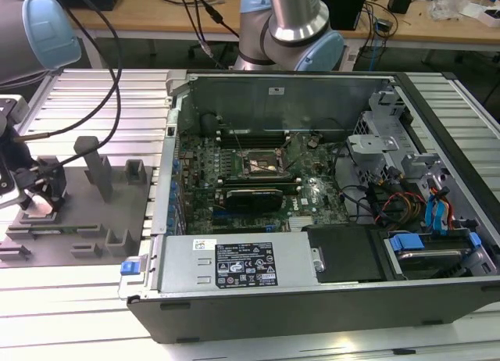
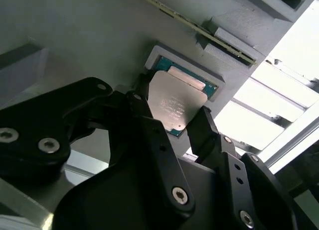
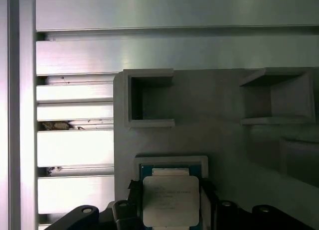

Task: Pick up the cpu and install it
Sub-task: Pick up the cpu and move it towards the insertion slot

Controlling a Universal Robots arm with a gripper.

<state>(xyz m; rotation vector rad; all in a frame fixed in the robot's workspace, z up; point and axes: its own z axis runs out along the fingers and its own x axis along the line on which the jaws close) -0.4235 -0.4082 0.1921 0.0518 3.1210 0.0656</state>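
The gripper (image 1: 35, 195) hangs over the grey fixture plate (image 1: 74, 209) at the plate's end toward the exterior view's left, low against its surface. In both wrist views the cpu (image 2: 174, 103) (image 3: 171, 200) lies in a shallow square pocket with a raised rim on that plate, silver top upward and a thin green edge showing round it. The two black fingers (image 2: 142, 108) (image 3: 209, 205) stand one on each side of it, closed in against two opposite edges of the chip — a grip on the cpu while it sits in its pocket. Further along the plate, toward the exterior view's right, rise grey blocks and a taller post (image 1: 98, 172). The plate lies on a slatted aluminium table (image 1: 47, 314). Just beside the plate on the exterior view's right stands the open computer case (image 1: 234, 314), lying on its side. Within the case, well apart from the plate, is the motherboard's dark square socket frame (image 1: 262, 164). Beyond the case, further from the plate, stands the arm's base (image 1: 293, 17).
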